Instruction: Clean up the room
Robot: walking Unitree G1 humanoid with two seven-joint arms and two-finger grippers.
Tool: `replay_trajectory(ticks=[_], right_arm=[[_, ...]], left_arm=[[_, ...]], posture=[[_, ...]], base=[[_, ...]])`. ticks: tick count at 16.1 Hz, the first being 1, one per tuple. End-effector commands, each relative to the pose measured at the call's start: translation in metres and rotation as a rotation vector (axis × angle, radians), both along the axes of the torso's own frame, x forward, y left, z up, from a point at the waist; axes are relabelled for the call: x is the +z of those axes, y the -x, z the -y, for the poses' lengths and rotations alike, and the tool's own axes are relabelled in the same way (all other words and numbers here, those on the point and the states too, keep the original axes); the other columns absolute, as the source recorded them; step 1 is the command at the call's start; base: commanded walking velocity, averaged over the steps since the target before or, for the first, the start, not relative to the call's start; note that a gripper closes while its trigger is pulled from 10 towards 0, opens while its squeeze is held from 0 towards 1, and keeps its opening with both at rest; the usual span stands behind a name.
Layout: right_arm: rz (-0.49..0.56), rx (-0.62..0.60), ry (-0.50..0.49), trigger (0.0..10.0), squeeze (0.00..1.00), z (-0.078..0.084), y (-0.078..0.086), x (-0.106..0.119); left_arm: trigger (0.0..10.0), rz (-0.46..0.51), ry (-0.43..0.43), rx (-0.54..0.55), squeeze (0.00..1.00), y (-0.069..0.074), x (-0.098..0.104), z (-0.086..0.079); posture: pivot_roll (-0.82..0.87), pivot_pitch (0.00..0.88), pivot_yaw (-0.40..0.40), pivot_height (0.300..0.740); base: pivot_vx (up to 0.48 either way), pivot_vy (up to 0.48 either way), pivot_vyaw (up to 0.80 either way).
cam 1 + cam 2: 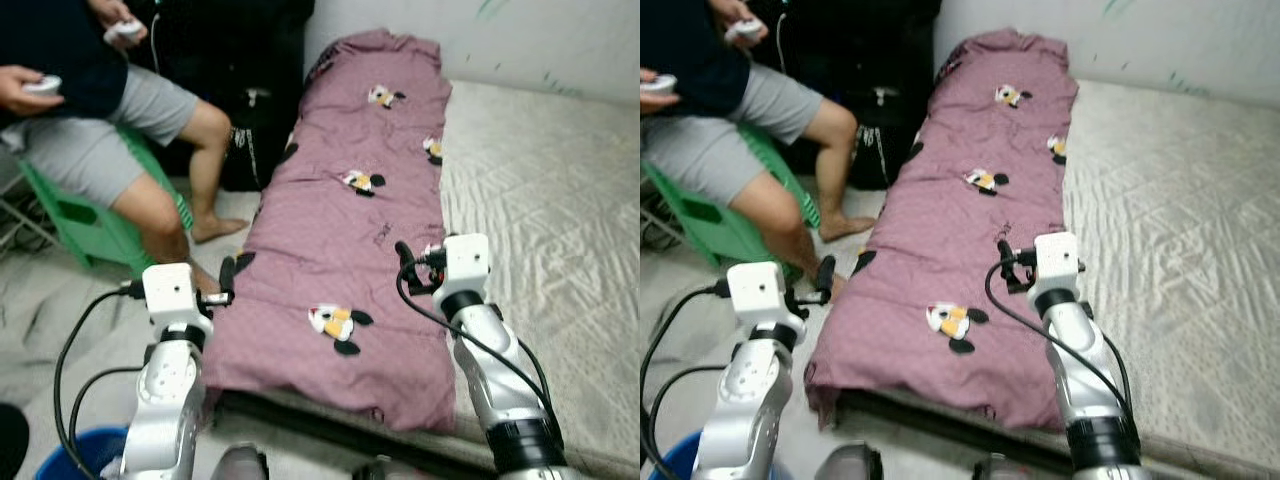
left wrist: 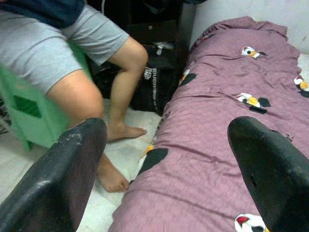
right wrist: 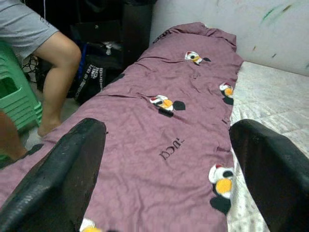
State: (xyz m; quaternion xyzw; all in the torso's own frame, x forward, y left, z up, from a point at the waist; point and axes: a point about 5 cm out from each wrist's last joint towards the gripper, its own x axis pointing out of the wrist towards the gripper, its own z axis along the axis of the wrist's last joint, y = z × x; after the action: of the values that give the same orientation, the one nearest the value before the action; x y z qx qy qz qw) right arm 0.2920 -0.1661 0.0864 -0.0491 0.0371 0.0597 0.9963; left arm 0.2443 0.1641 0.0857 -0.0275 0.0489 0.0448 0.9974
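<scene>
A mauve quilt [image 1: 350,240] printed with small penguins is lying folded lengthwise along the left edge of a bed, on a pale quilted mattress [image 1: 540,210], its near end drooping over the bed's edge. The left gripper [image 2: 164,164] is hovering above the quilt's near left edge with its fingers [image 2: 63,179] spread wide, touching nothing. The right gripper [image 3: 166,159] is hanging over the quilt's right side, fingers [image 3: 270,169] likewise spread apart and holding nothing.

Beside the bed a person [image 1: 90,110] is sitting on a green plastic stool [image 1: 85,225], bare feet on the floor, with a small white controller [image 1: 125,30] in each hand. A black bag [image 1: 250,140] is standing on the floor against the bed; its contents cannot be made out. A blue bin's rim [image 1: 75,460] is peeking in at the lower left corner, its inside hidden.
</scene>
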Motion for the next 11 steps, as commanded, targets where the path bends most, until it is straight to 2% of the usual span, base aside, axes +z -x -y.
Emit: replay_trajectory(ticks=[1,8,11], right_arm=[[0.005,0.005,0.009,10.0,0.00,0.0009,-0.0011,0.0007],[0.003,0.019,0.018,10.0,0.00,-0.0007,-0.0054,0.0007],[0.001,0.022,0.014,10.0,0.00,-0.0025,-0.0057,-0.0005]], left_arm=[[10.0,-0.007,0.008,0.010,0.00,0.0007,-0.0012,-0.0014],[10.0,0.017,0.034,0.032,0.00,-0.0005,0.0018,-0.0038],[10.0,0.010,0.048,0.026,0.00,-0.0012,0.0007,-0.0032]], posture=[[-0.04,0.000,0.009,0.740],[-0.04,0.000,-0.008,0.740],[-0.04,0.000,-0.007,0.740]], base=[[0.000,0.000,0.00],[0.000,0.000,0.00],[0.000,0.354,0.00]])
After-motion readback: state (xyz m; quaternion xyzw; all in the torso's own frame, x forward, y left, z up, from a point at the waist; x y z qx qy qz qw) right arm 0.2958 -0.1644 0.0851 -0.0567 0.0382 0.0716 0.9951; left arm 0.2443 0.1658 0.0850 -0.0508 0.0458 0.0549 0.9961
